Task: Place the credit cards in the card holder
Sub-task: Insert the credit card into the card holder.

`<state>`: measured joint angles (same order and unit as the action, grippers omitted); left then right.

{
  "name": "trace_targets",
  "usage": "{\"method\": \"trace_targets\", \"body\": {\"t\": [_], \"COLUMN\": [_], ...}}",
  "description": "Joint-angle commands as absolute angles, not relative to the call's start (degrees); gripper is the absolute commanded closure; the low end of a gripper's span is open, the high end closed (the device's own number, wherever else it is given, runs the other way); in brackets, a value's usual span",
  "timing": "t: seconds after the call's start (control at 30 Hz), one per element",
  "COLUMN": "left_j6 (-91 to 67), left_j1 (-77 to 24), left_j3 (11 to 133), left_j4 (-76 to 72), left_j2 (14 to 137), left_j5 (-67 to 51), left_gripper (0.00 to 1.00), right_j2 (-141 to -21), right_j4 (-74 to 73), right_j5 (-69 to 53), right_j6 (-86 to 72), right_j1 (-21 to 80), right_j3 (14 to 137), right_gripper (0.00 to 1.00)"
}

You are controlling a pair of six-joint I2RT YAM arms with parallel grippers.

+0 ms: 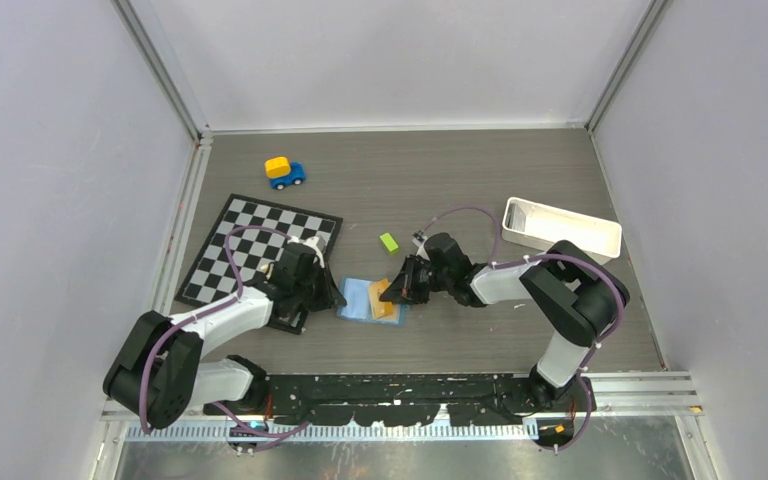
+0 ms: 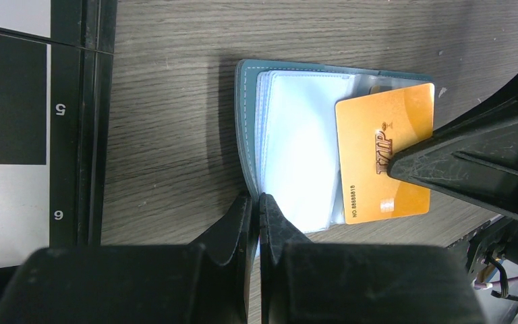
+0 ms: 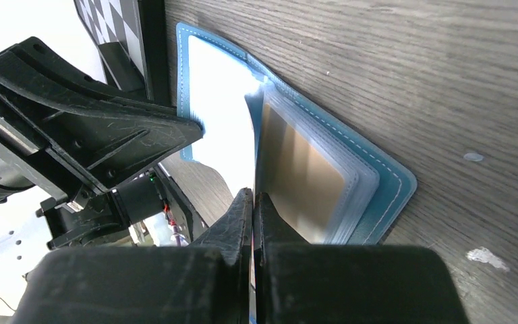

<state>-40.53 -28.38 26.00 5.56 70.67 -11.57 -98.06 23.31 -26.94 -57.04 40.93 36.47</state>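
The teal-blue card holder (image 1: 358, 298) lies open on the table between my two grippers, its light blue sleeves facing up (image 2: 297, 148). My left gripper (image 2: 257, 201) is shut on the holder's near edge and pins it at the left side (image 1: 330, 292). My right gripper (image 3: 252, 197) is shut on the tan-gold credit card (image 2: 384, 155), which lies tilted over the holder's right half with its far edge at the sleeves (image 3: 300, 179). The gold card also shows in the top view (image 1: 385, 302), next to the right gripper (image 1: 396, 292). No dark cards are in view.
A checkerboard (image 1: 260, 245) lies under and behind the left arm. A small lime-green block (image 1: 389, 242) sits just behind the holder. A blue and yellow toy car (image 1: 284, 172) stands at the back left. A long white tray (image 1: 560, 228) stands at the right.
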Motion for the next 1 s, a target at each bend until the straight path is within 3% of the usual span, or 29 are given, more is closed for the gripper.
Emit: {"method": "trace_targets", "body": {"t": [0.0,0.53,0.73,0.97], "left_j6": [-40.62,-40.69,-40.52,-40.53], "left_j1": [-28.21,-28.21,-28.21,-28.21], "left_j3": [25.49,25.64,25.58,25.66], "left_j4": [5.28,4.88,5.19,5.01], "left_j2": [70.84,71.11,70.36,70.57], "left_j5": [-12.04,-12.70,-12.74,-13.08], "left_gripper": [1.00,1.00,1.00,1.00], "right_j2": [-98.94,-100.57,-102.68,-103.22], "right_j4": [26.19,26.22,26.20,25.50], "right_j5": [-26.26,-24.23,-23.59,-21.39], "right_j6": [-57.85,-58.66,-58.81,-59.86], "right_j1": [41.37,41.63,41.83,41.92], "right_j3": [36.22,35.51,36.24,36.46], "right_gripper": [1.00,0.99,0.92,0.92]}}
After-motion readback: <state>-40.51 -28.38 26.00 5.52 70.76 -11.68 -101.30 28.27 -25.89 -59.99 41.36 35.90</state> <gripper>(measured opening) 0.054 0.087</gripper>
